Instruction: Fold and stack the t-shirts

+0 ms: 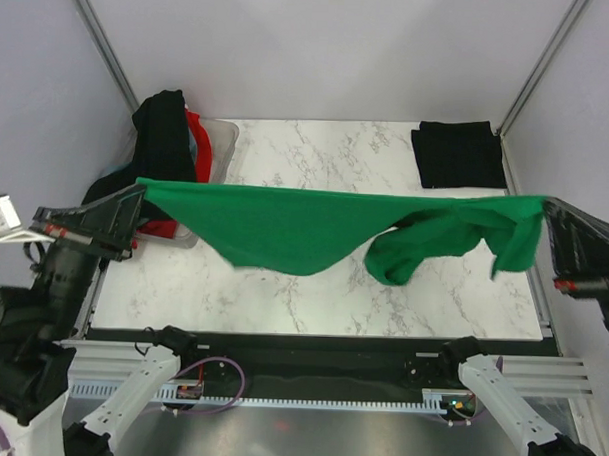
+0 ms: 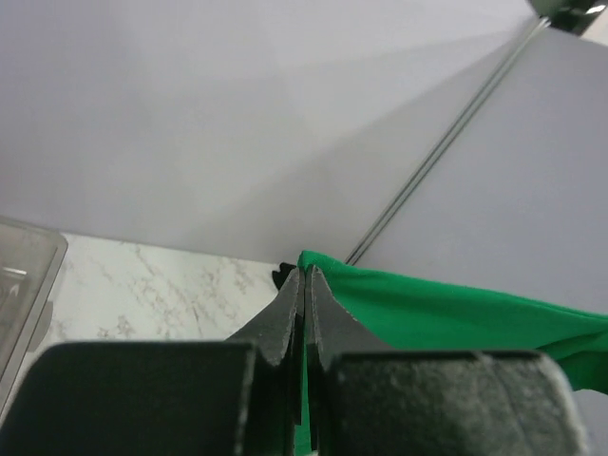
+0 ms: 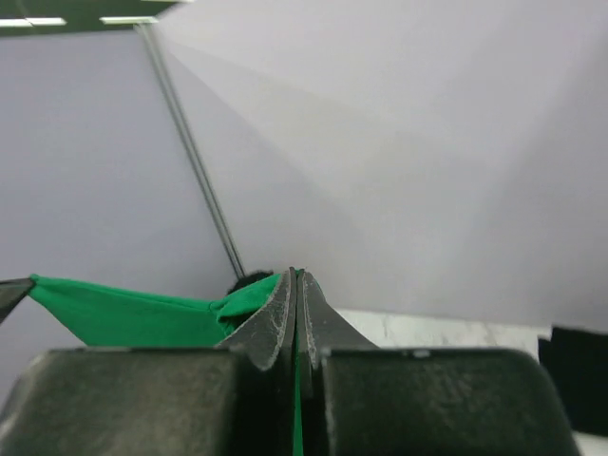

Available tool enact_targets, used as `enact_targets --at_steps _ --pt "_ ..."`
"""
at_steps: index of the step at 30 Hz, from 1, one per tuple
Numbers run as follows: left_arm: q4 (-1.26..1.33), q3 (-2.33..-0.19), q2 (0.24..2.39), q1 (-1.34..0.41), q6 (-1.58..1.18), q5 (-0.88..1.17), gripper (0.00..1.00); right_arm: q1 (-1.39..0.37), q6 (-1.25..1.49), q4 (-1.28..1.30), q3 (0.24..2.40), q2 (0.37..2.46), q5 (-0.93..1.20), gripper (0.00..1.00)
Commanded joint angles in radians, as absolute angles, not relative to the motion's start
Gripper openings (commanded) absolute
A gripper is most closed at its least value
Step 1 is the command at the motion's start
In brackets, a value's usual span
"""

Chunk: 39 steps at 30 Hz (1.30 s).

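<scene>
**Item 1. Green t-shirt** (image 1: 284, 227). It hangs in the air over the middle of the bench (image 1: 317, 148), strung by its upper edge almost from the left edge to the right edge. The body sags in a shallow belly toward the near edge. On the right a bunched part droops in a twisted loop; whether it is a sleeve or doubled cloth cannot be told. Whether the lowest fabric touches the marble cannot be told either.

**Item 2. Left gripper** (image 2: 305, 274). It sits at the left edge, fingers pressed together on one end of the green cloth.

**Item 3. Right gripper** (image 3: 296, 275). It sits at the right edge, likewise clamped on the opposite end of the green cloth.

**Item 4. Black t-shirt** (image 1: 455, 153). It lies flat and squared at the far right corner. It is judged finished and the base of the stack.

**Item 5. Tub** (image 1: 228, 130). It is translucent and stands at the far left corner. Black shirts (image 1: 163, 123) are draped over it and a red shirt (image 1: 196, 134) shows inside. None of these is folded.

**Step in hand (judged).** The green t-shirt is being spread taut before it is laid down. Folding of this garment has not begun, and several shirts wait.

**Next move (judged).** Both arms need to descend together with the tension held, so the body lands flat on the marble. The bunched loop on the right needs to be drawn or shaken out before either gripper releases, or it will be trapped as a crease under the fold.
</scene>
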<state>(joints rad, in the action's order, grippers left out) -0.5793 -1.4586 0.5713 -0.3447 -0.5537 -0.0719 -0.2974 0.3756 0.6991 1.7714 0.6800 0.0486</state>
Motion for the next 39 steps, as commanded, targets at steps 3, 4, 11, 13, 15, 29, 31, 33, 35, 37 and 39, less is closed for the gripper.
enact_targets --at_steps 3,4,11,13,15,29,31,33,35,37,39 --pt "-0.578 -1.512 0.499 -0.345 -0.514 -0.012 0.02 -0.298 0.347 0.565 1.827 0.621 0.193 0.0" --pt "-0.578 -1.523 0.496 -0.345 -0.517 -0.005 0.02 -0.298 0.353 0.568 1.863 0.626 0.218 0.0" --pt "-0.578 -1.577 0.474 -0.345 -0.534 0.057 0.02 -0.296 0.322 0.58 1.976 0.618 0.29 0.0" --pt "-0.578 -1.594 0.465 -0.345 -0.528 0.054 0.02 -0.296 0.302 0.586 1.989 0.6 0.273 0.0" --pt "-0.578 -1.604 0.463 -0.345 -0.517 0.055 0.02 -0.298 0.273 0.591 1.993 0.586 0.264 0.0" --pt "-0.595 -1.444 0.75 -0.344 -0.407 -0.11 0.02 -0.298 0.192 0.557 1.704 0.88 -0.035 0.0" --pt "-0.591 -1.414 0.905 -0.344 -0.394 -0.211 0.02 -0.298 0.196 0.557 1.675 1.051 -0.083 0.0" --pt "-0.563 -1.402 1.092 -0.331 -0.377 -0.296 0.02 -0.296 0.193 0.534 1.661 1.185 -0.119 0.0" --pt "-0.54 -1.414 1.237 -0.299 -0.382 -0.299 0.02 -0.296 0.201 0.502 1.683 1.418 -0.136 0.07" --pt "-0.537 -1.483 1.463 -0.226 -0.402 -0.223 0.07 -0.296 0.198 0.524 1.817 1.672 -0.08 0.6" --pt "-0.625 -1.613 1.604 -0.165 -0.422 -0.111 0.35 -0.296 0.21 0.653 2.008 1.806 -0.066 0.77"
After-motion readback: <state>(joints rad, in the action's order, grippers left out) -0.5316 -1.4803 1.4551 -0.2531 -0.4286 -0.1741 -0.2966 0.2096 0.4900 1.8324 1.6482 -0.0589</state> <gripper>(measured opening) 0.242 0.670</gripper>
